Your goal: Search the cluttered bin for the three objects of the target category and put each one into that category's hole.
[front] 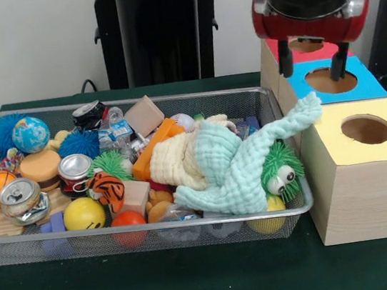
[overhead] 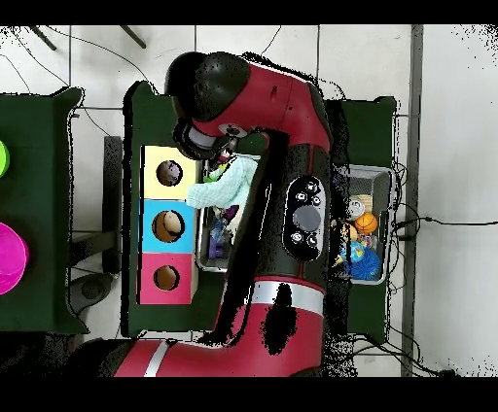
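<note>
Here the gripper (front: 312, 65) hangs with fingers spread wide, holding nothing, near the yellow-topped wooden box (front: 334, 80); a soft crinkled cloth (front: 244, 170) drapes over the wire-mesh bin (front: 142, 239).

Green table cloth (front: 199, 288); black pedestal (front: 159, 31); white wall (front: 21, 46).

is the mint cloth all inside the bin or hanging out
Partly out: the mint cloth drapes over the bin rim, one end reaching the yellow-topped box.

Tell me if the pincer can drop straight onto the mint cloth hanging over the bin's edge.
Probably yes. The pincer hangs open near the yellow box, apart from the mint cloth. The cloth lies on top of the clutter in the bin, nothing covering it.
</note>
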`<state>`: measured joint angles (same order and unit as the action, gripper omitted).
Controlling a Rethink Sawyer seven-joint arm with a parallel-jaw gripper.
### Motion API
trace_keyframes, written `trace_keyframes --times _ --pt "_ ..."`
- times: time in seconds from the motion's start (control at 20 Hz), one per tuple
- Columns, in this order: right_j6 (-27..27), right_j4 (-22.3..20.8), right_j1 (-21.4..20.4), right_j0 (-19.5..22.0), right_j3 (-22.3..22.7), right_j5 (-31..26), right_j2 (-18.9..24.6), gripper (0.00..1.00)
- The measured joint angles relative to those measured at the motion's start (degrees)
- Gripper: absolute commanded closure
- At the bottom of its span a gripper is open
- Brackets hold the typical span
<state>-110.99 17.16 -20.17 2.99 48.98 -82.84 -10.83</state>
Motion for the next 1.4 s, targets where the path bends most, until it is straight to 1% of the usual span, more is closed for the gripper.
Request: trace_keyframes --times 0.2,0.4,0.55,0.6,0.7,0.75,1.0,1.25,1.4 --pt "0.0 -1.3 -2.7 1.9 3.0 0.1 -0.5 0.0" --pt "0.0 -3.2 -5.9 5.1 7.4 1.8 -0.7 0.0" --pt "0.0 -4.7 -7.8 7.6 10.6 4.4 -0.8 0.0" --pt "0.0 -5.7 -8.9 9.2 12.6 6.6 -0.8 0.0" --pt "0.0 -6.4 -9.5 10.3 14.0 8.2 -0.8 0.0" --pt "0.0 -7.6 -10.4 12.1 16.2 11.0 -0.8 0.0" --pt "0.0 -10.6 -11.9 15.7 21.5 17.4 -0.8 0.0" --pt "0.0 -12.5 -12.7 17.1 25.8 21.3 -0.8 0.0" --pt "0.0 -14.0 -14.0 17.1 29.5 23.7 -0.7 0.0"
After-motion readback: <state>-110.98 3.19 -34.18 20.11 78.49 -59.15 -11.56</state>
